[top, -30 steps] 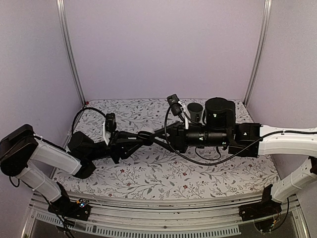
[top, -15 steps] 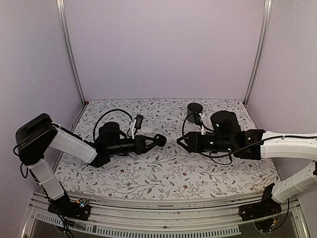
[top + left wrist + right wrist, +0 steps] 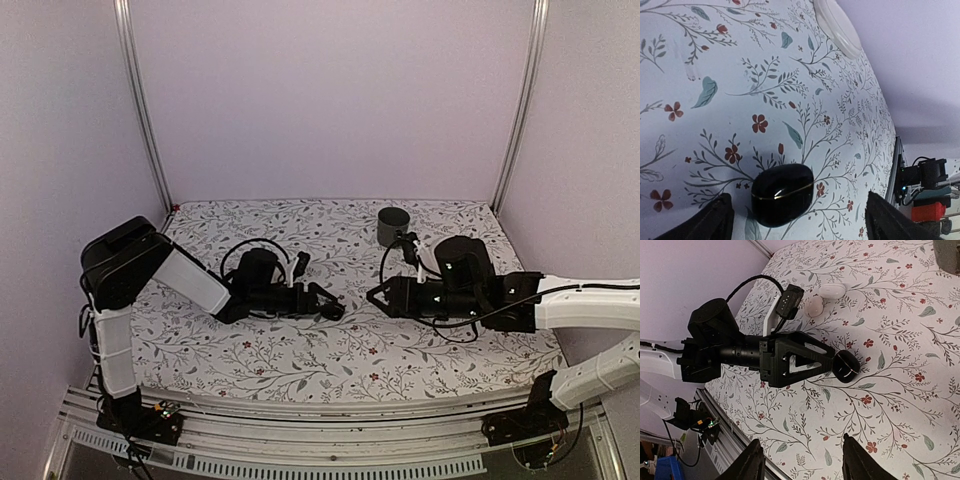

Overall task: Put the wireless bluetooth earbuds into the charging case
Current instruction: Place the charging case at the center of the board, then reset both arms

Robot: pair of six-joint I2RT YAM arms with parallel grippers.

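Left pincer (image 3: 796, 207) has opened; charging case (image 3: 782, 194) lies, seemingly loose, between its jaws.

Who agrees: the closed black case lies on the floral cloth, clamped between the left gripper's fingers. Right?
Not clamped. The closed black case lies on the floral cloth between the left gripper's fingers, but they stand open, clear of it, as the left wrist view shows.

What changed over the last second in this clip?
The two arms, which met mid-table, drew apart. The right gripper pulled back to the right. The left gripper moved down to the right and opened, letting go of the black case, which now lies on the cloth between its fingers. The grey cup at the back stayed put.
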